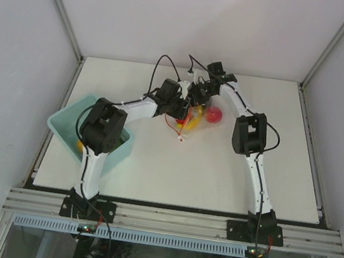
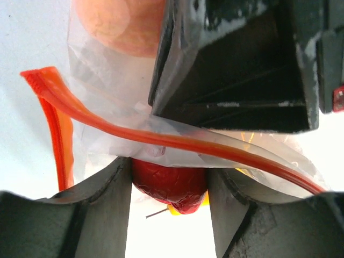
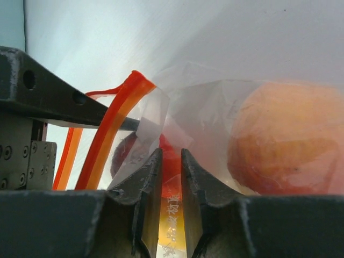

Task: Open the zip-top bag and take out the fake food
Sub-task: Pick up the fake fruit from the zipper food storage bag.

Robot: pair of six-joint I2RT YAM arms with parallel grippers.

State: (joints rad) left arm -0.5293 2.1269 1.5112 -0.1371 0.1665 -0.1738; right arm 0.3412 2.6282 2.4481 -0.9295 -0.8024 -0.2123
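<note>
The zip-top bag [image 1: 193, 116] lies at mid-table with both grippers on it. In the left wrist view its red-orange zip strip [image 2: 161, 140] curves just above my left gripper [image 2: 169, 177]. The left fingers press both sides of a red apple [image 2: 169, 189] wrapped in crinkled film, with a bit of yellow fake food [image 2: 180, 208] behind. An orange-peach fruit [image 2: 123, 27] lies deeper in the bag. My right gripper [image 3: 171, 156] is part open at a printed clear flap of the bag [image 3: 199, 107], beside the zip strip [image 3: 115, 118] and the peach fruit [image 3: 290, 140].
A light blue bin [image 1: 64, 120] stands at the table's left edge under the left arm, with something orange-yellow [image 1: 80, 145] in it. White walls close in the table on three sides. The right gripper's black body [image 2: 236, 64] hangs close above the left fingers.
</note>
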